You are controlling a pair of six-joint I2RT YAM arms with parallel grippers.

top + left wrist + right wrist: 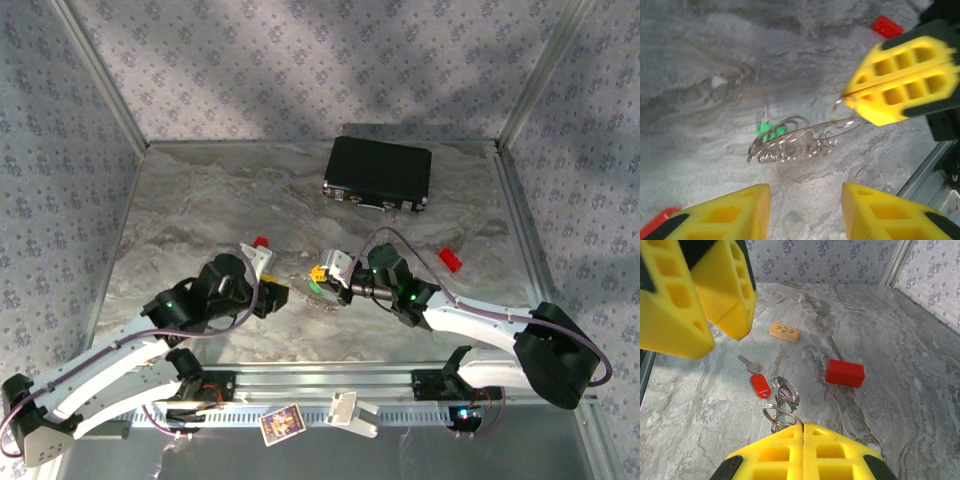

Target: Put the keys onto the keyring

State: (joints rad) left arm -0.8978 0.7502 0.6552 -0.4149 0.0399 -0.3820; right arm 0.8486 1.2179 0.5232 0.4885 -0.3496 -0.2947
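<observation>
Right end effector (802, 430): yellow fingers pressed together, pinching one wire loop of the keyring (799, 139).
Left end effector (806, 200): fingers apart with nothing between them, poised near the keyring's free end and facing the right end effector.
Keyring: a tangle of silvery wire rings, gripped at one end, the rest trailing over the marbled grey surface (200, 220) between the two arms.
Green key (769, 129): head against the rings; whether it is threaded on cannot be told.
Red key (759, 383): flat on the surface just beside the rings, silvery shaft pointing away from them.
Red block (845, 372): near the rings, on the side opposite the red key.
Wooden block (784, 332): beyond the red key.
Black case (378, 175): well apart, toward the back wall.
</observation>
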